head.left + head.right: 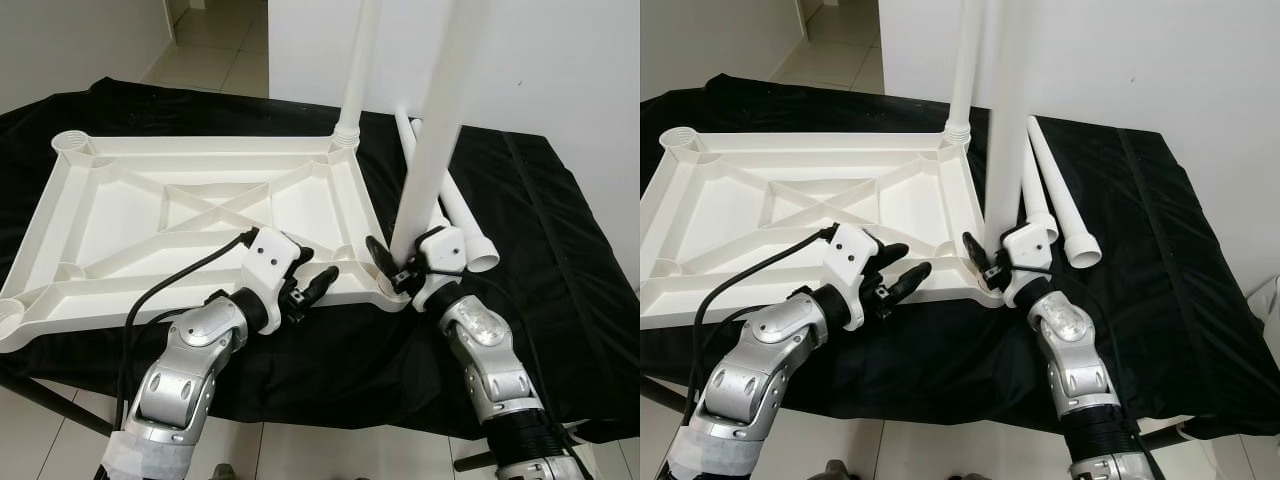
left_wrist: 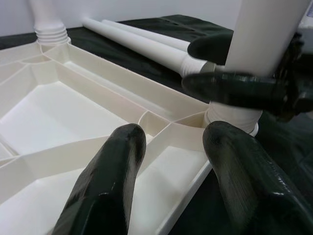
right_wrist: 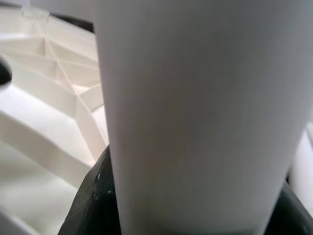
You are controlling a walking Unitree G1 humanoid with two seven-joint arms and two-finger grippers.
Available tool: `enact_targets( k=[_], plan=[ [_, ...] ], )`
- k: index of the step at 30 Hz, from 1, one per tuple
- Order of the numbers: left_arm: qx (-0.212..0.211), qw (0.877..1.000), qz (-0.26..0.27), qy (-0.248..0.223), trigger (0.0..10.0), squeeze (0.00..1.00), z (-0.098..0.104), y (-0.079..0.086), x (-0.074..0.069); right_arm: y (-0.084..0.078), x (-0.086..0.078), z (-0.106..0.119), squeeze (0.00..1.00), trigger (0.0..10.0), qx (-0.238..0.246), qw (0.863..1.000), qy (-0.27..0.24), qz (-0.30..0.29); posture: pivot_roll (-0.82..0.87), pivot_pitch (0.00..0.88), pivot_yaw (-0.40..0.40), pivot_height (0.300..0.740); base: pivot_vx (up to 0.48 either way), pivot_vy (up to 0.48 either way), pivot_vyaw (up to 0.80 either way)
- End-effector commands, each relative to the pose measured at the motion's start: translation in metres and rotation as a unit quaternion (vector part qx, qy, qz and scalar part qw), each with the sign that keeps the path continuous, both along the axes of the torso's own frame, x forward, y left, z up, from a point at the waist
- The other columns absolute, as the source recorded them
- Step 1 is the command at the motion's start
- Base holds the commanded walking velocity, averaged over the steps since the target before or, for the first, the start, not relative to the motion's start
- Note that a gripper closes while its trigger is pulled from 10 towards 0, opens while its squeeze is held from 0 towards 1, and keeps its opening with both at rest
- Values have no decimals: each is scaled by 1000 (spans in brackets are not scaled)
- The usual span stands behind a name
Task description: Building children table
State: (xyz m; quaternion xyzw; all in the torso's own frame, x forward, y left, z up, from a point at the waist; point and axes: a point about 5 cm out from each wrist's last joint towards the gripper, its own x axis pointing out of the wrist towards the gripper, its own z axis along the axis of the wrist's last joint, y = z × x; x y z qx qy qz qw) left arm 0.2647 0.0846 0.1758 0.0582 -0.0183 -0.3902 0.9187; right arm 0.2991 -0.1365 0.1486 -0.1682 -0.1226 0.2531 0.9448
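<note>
Leg [image 1: 430, 150]: upright in near-right corner socket of tabletop [image 1: 130, 215], clasped by right gripper [image 1: 392, 262]. Left gripper [image 1: 310, 288] (released) just left, over near rim.

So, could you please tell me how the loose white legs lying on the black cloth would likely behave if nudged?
The two loose legs are round tubes, so they would probably roll across the black cloth. They look like hollow, smooth plastic, so likely light, stiff and a bit slippery. Their taper would likely make them roll in a curve.
</note>
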Motion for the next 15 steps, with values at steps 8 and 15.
enact_targets(
  k=[8,15],
  plan=[
    [-3,1000,23,-8,10000,0,5,3,2,-9,1,-8,0,10000,117,991,60,-29,146,67,-41,740,0,0,0],
    [-1,1000,22,-9,10000,0,5,3,2,-16,-1,-6,0,10000,166,984,50,-33,147,66,-40,740,0,0,0]
  ],
)
